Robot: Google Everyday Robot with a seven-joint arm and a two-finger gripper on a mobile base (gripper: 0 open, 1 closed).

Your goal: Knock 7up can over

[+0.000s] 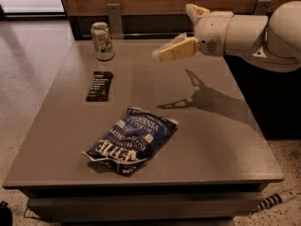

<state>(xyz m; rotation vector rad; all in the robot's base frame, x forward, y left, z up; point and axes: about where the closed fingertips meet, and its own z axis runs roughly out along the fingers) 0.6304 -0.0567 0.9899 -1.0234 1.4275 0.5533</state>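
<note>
Three things sit on the grey counter [225, 140]: a whitish-silver cylindrical 7up can [102, 41] upright near the far left corner, a dark flat snack bar [99, 85], and a crumpled blue chip bag [133, 139]. The tan gripper [158, 55] hovers right of the can, apart from it; it is wide open.

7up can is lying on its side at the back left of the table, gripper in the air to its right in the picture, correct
No: the camera view shows the small whitish-silver 7up can standing upright, not on its side. It is at the back left of the grey table, with the cream gripper in the air to its picture right.
</note>
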